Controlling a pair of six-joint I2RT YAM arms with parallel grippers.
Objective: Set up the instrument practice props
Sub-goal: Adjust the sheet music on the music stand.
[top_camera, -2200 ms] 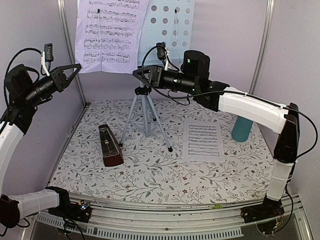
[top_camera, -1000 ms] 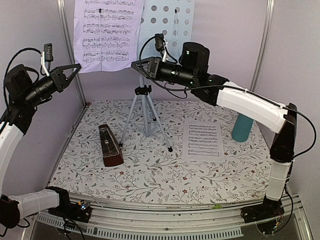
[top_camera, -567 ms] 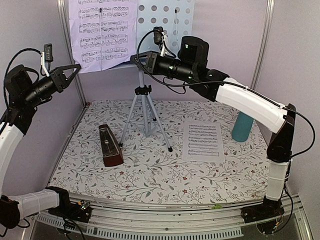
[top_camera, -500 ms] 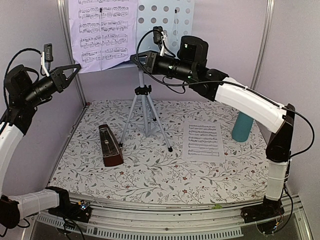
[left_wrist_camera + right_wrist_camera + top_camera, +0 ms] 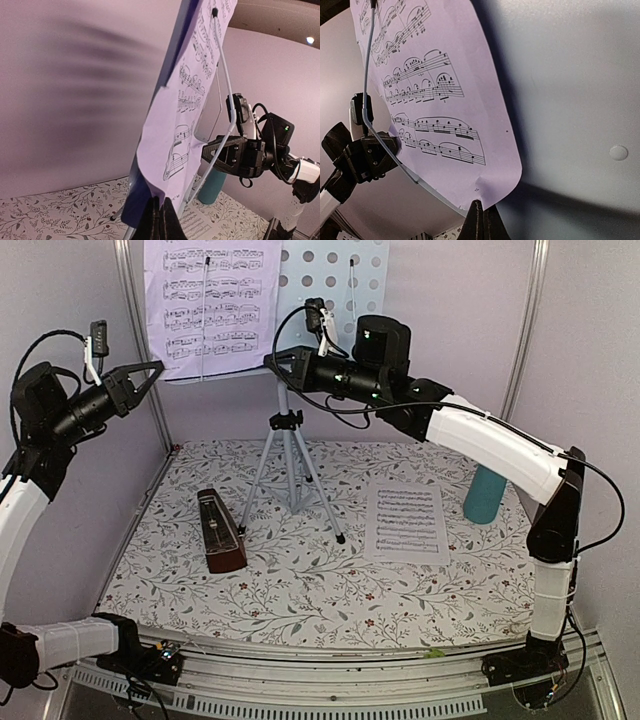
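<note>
The pale-blue perforated music stand (image 5: 340,275) stands on silver tripod legs (image 5: 290,465) at the back of the table. A white-lilac sheet-music page (image 5: 205,305) lies against its left half under a wire arm. My left gripper (image 5: 157,368) is shut on the page's lower left corner, as the left wrist view (image 5: 159,202) shows. My right gripper (image 5: 268,361) is shut on the lower right corner, as the right wrist view (image 5: 481,205) shows. A second page (image 5: 407,523) lies flat on the table. The dark-red-brown metronome (image 5: 220,532) stands left of the tripod.
A teal cup (image 5: 484,495) stands at the right by the second page. Lilac walls with metal posts (image 5: 140,340) close in the back and sides. The floral tablecloth (image 5: 300,590) covers the table.
The right gripper has risen with the page's lower right corner. The page now sits higher and straighter on the stand. The left arm lifted only slightly, in the last half second.
</note>
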